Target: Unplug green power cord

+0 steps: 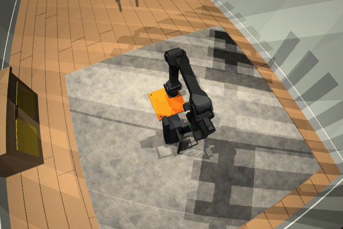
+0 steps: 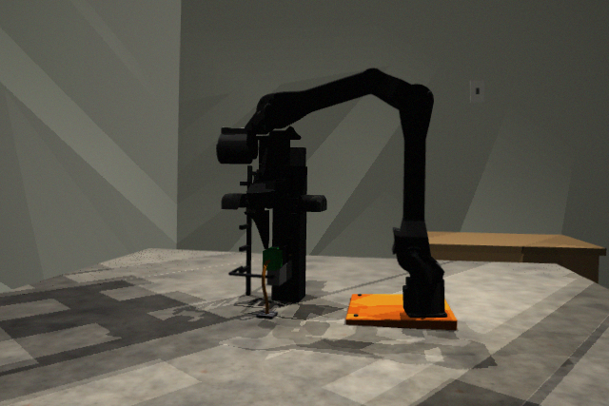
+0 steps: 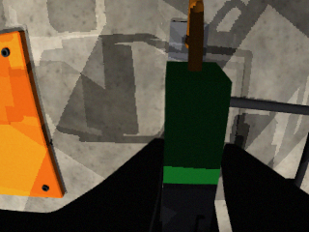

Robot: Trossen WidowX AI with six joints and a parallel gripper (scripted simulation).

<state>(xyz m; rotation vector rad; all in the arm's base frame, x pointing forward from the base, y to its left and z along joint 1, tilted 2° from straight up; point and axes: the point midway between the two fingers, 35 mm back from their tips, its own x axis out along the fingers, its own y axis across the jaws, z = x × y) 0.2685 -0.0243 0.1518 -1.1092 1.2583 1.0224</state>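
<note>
Your hand (image 3: 195, 181) is closed narrowly on the green plug (image 3: 196, 126), one dark finger (image 3: 261, 200) pressed to each of its sides. The plug sits between the fingers, pointing away from the hand, and the brown cord (image 3: 195, 33) runs out of its far end toward the patterned surface (image 3: 84, 33) beyond. Left of the hand lies the orange base plate (image 3: 19, 130).

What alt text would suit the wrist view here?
The hand is shut on a green plug, a dark finger on each side. A brown cord runs from it over grey patterned flooring; an orange base plate sits left.
</note>
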